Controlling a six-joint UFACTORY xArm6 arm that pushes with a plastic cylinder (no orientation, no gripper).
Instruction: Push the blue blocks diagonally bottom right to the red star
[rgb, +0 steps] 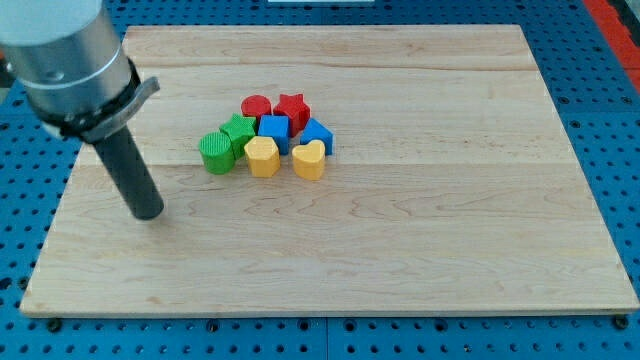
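Note:
Two blue blocks sit in a tight cluster near the board's middle: a blue cube and a blue block with a pointed top to its right. The red star lies just above them, touching. A red cylinder is left of the star. My tip rests on the board at the view's left, well left of and below the cluster, touching no block.
A green star and a green cylinder lie at the cluster's left. A yellow hexagon and a yellow heart lie along its bottom. The wooden board sits on a blue pegboard.

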